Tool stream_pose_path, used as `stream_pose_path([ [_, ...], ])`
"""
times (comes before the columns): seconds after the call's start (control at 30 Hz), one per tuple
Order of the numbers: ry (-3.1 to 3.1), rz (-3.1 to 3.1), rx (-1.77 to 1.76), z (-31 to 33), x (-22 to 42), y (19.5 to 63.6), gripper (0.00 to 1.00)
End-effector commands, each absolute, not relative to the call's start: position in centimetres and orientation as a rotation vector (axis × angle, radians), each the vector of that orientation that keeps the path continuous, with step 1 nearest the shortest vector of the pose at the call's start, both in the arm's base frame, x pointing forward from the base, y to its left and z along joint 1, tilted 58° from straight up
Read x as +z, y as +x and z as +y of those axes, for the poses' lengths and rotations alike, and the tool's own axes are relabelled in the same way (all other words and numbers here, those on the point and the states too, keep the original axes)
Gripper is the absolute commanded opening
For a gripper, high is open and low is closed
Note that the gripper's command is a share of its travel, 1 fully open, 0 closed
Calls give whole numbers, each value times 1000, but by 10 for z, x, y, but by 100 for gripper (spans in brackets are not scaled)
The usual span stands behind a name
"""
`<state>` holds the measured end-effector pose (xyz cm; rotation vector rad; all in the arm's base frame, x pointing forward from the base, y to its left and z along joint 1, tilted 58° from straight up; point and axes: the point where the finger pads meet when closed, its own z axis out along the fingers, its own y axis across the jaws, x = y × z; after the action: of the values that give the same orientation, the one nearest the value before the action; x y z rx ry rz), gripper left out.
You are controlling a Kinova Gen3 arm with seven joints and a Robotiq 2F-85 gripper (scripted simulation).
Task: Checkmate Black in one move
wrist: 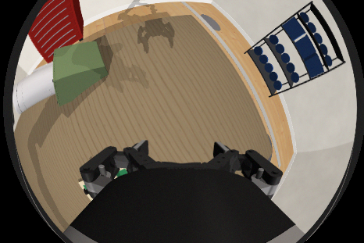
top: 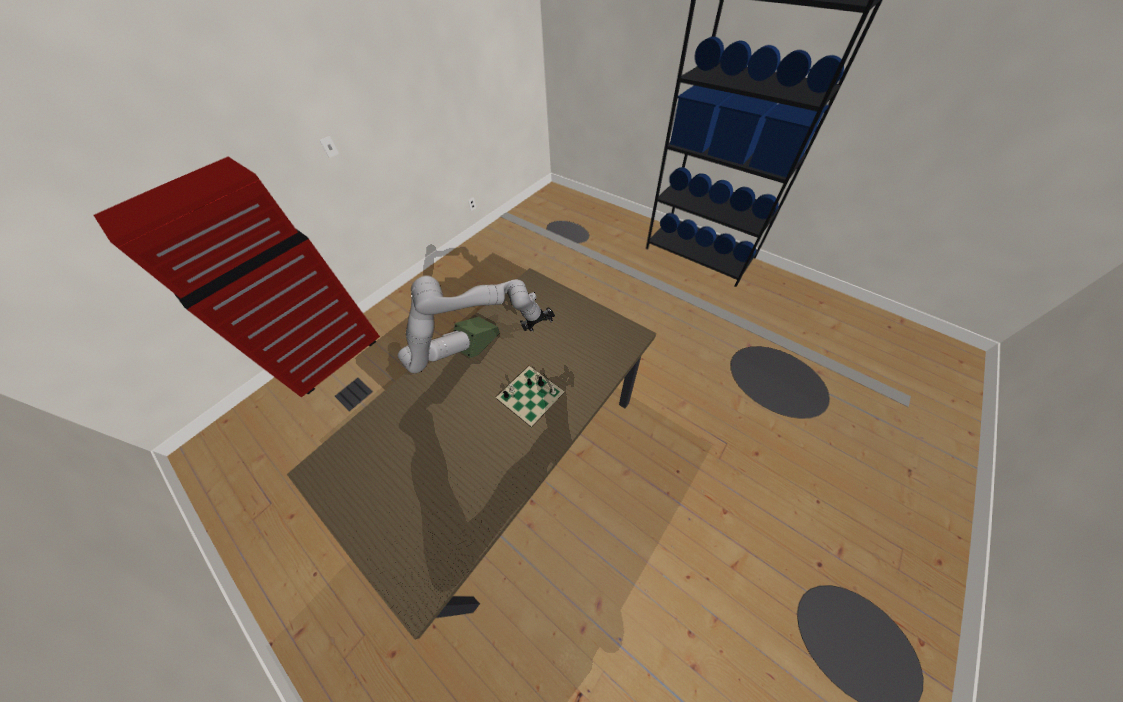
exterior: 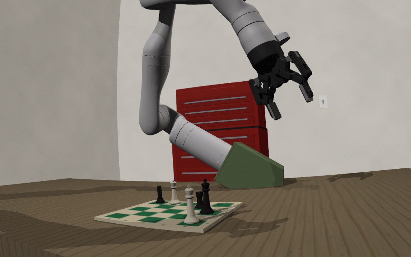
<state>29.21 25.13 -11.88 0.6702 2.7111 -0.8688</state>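
Note:
A small green-and-cream chessboard (exterior: 170, 215) lies on the brown table; it also shows in the top view (top: 531, 395). On it stand a white king (exterior: 190, 205) at the front, a white queen (exterior: 174, 192) behind it, a black king (exterior: 206, 197), a black rook (exterior: 198, 199) beside the black king, and a black bishop-like piece (exterior: 160, 194) at the back left. All stand upright. My gripper (exterior: 291, 100) is open and empty, high above the table, to the right of and behind the board. The wrist view shows mostly table and the gripper (wrist: 179, 153).
The arm's green base (exterior: 248, 167) sits on the table behind the board. A red tool chest (exterior: 221, 127) stands against the wall. A black shelf with blue boxes (top: 753, 130) stands in the far corner. The table edge runs close in front of the board.

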Motion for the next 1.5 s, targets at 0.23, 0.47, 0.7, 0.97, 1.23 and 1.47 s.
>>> stream_pose_path([
  [0.23, 669, 2712, -866, 252, -119, 292, 100],
  [0.47, 669, 2712, -866, 252, -119, 292, 100],
  [0.7, 690, 2713, -857, 251, -113, 297, 100],
  [0.97, 931, 2709, -751, 219, -54, 353, 100],
  [1.23, 1158, 2676, -642, 174, 0, 395, 100],
  [1.47, 1418, 2601, -505, 106, 61, 428, 100],
])
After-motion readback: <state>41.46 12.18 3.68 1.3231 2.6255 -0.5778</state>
